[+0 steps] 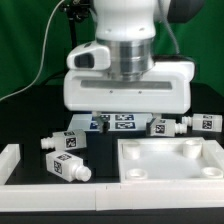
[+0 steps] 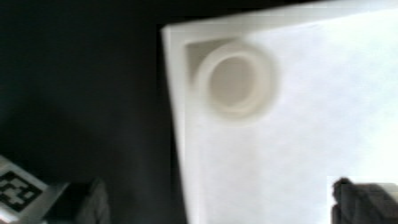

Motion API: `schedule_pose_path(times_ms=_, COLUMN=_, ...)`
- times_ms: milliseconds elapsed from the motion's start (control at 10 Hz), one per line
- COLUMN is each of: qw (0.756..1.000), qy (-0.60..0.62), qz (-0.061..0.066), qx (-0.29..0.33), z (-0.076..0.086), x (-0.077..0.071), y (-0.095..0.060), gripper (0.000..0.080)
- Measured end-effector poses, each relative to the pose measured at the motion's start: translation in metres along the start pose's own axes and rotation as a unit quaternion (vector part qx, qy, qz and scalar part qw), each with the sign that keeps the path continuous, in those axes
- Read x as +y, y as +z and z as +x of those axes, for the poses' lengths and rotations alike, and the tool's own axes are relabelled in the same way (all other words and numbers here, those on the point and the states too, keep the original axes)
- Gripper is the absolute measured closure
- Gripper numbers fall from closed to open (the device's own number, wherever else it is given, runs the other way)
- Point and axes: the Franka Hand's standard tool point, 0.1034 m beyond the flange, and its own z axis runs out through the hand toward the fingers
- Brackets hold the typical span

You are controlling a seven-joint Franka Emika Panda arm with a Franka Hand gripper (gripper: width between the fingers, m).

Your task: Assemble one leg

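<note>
Four white legs with tag markers lie on the black table in the exterior view: two at its left [image 1: 66, 142] [image 1: 67, 167] and two at the back right [image 1: 165, 127] [image 1: 203, 122]. The white tabletop [image 1: 168, 172] lies at the front right. My gripper [image 2: 228, 205] is open and empty, hanging above the tabletop's edge [image 2: 302, 120] near a round corner hole [image 2: 235, 82]. One finger [image 2: 89, 203] is over the dark table, the other [image 2: 366, 200] over the tabletop. A leg's tag [image 2: 22, 188] shows at the wrist view's corner. The fingertips show below the hand's body [image 1: 128, 85] in the exterior view.
The marker board [image 1: 113, 121] lies at the back centre, partly behind the hand. A white rail [image 1: 10, 160] runs along the exterior view's left and across the front [image 1: 90, 197]. Cables hang at the back left.
</note>
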Motion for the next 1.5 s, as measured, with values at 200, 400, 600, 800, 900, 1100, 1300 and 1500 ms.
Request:
schedule_pose_path(times_ms=200, qw=1.000, qy=-0.001, qz=-0.001, qx=0.003, z=0.002, x=-0.001, y=0.002, gripper=0.0153)
schedule_pose_path(times_ms=400, qw=1.000, qy=-0.002, qz=-0.001, qx=0.003, z=0.002, x=-0.001, y=0.002, gripper=0.0151)
schedule_pose_path(times_ms=600, qw=1.000, qy=0.017, qz=0.000, qx=-0.001, z=-0.004, x=-0.002, y=0.003, gripper=0.0151)
schedule_pose_path(times_ms=800, qw=0.995, qy=0.098, qz=-0.001, qx=-0.016, z=-0.038, x=-0.008, y=0.003, gripper=0.0151)
schedule_pose_path(times_ms=900, qw=0.990, qy=0.136, qz=0.002, qx=-0.023, z=-0.051, x=-0.016, y=0.002, gripper=0.0151)
schedule_pose_path(times_ms=1100, qw=0.984, qy=0.173, qz=0.027, qx=-0.030, z=-0.044, x=-0.023, y=-0.005, gripper=0.0151)
schedule_pose_path(times_ms=1300, qw=0.984, qy=0.172, qz=0.027, qx=-0.031, z=-0.045, x=-0.023, y=-0.003, gripper=0.0151)
schedule_pose_path(times_ms=1500, qw=0.982, qy=0.182, qz=0.027, qx=-0.031, z=-0.048, x=-0.024, y=-0.002, gripper=0.0151)
